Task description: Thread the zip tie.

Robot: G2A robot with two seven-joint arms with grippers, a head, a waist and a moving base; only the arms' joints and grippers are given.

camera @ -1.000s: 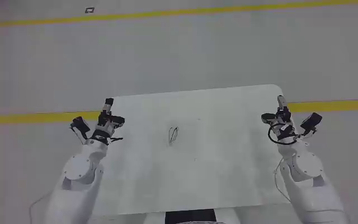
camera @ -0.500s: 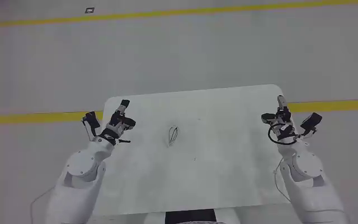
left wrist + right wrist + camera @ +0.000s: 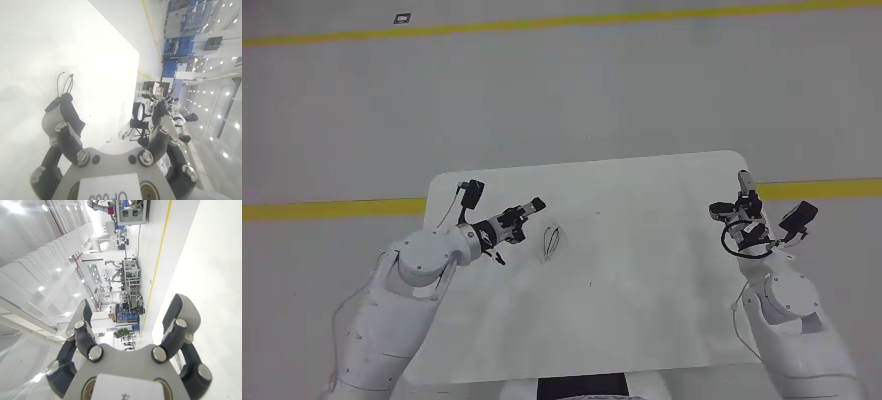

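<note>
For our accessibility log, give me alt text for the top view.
A small looped zip tie lies near the middle of a white table. The left arm extends over the table with its jaws open close beside the tie; the right arm is at the table's right edge.

My table (image 3: 662, 300) is plain white with no pattern. The zip tie (image 3: 67, 84) lying on it is black, a thin dark line against the white. My left gripper (image 3: 111, 102) has black fingers backed by pale grey shells, with silver screw heads on a grey plate. My right gripper (image 3: 131, 300) is coloured the same, with black ribbed pads in grey shells. The floor (image 3: 592, 100) is light grey, crossed by a far yellow stripe (image 3: 562, 22) and a nearer yellow stripe (image 3: 332, 209).
</note>
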